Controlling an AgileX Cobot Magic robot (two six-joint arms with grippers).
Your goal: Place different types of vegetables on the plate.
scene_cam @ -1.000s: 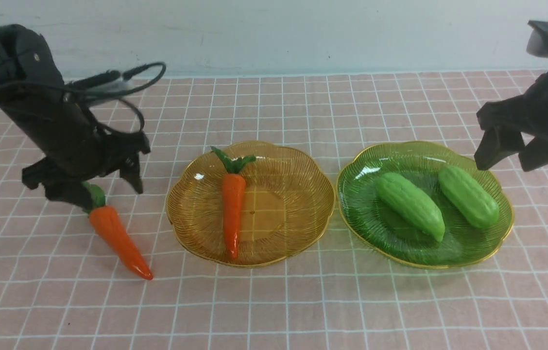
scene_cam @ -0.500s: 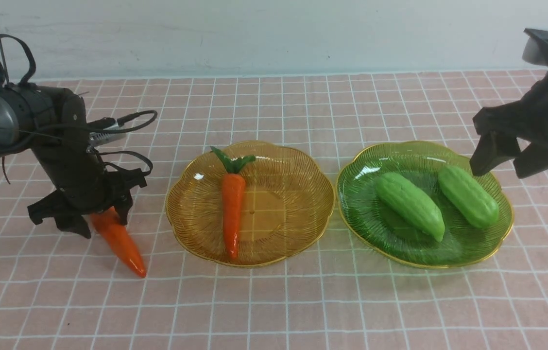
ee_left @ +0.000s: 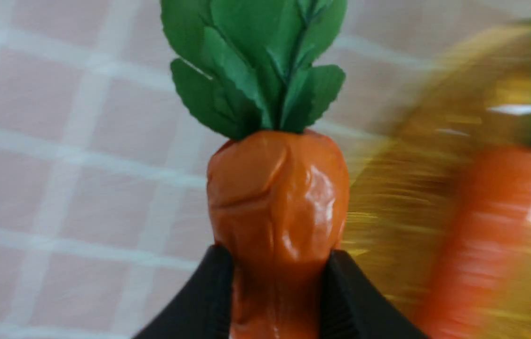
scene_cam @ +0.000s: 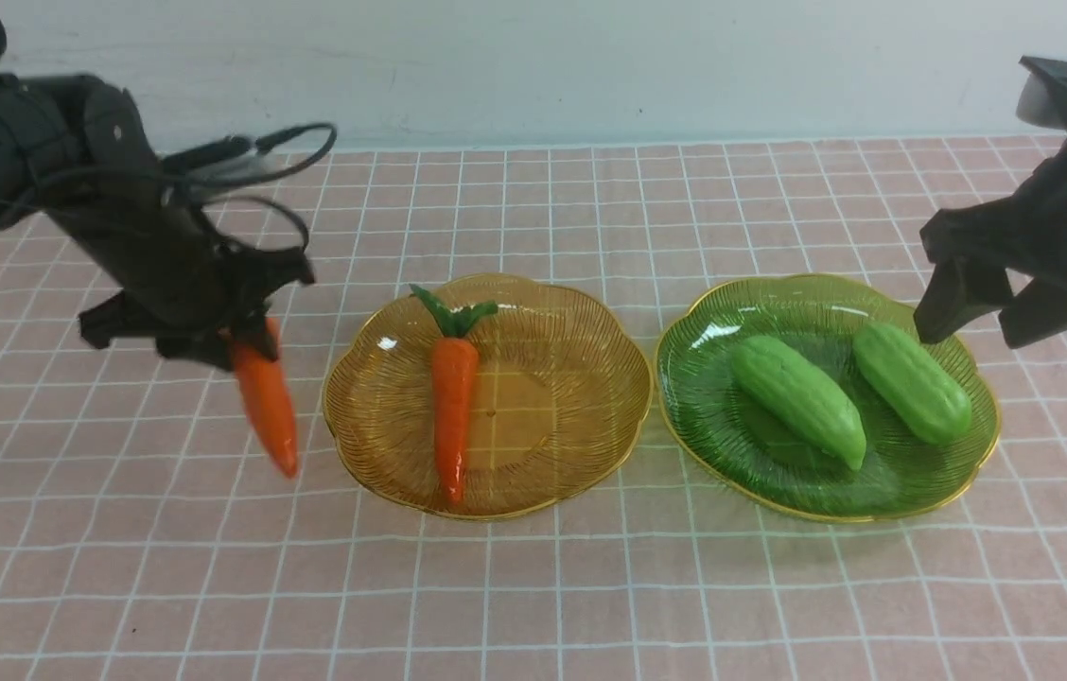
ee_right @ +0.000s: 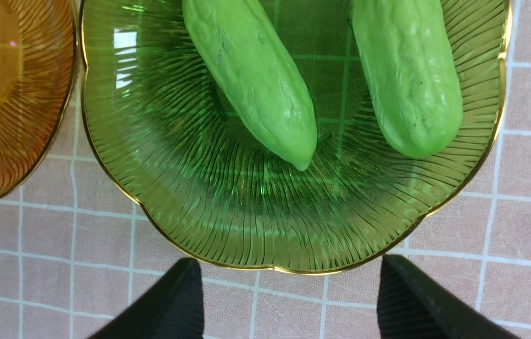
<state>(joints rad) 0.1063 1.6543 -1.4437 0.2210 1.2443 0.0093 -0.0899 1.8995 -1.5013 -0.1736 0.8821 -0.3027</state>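
Gently, with left gripper [scene_cam: 240, 348] pinching carrot [scene_cam: 267, 407], swing toward three o'clock, lower onto amber plate [scene_cam: 576, 378]; leave right gripper [scene_cam: 973, 322] spread.

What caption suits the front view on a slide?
Left gripper holds one carrot aloft beside the amber plate bearing another carrot; right gripper hovers open by the green plate of two cucumbers.

Two carrots [scene_cam: 265, 407] [scene_cam: 451, 416], two cucumbers [scene_cam: 800, 402] [scene_cam: 912, 383], two plates [scene_cam: 562, 378] [scene_cam: 713, 416]
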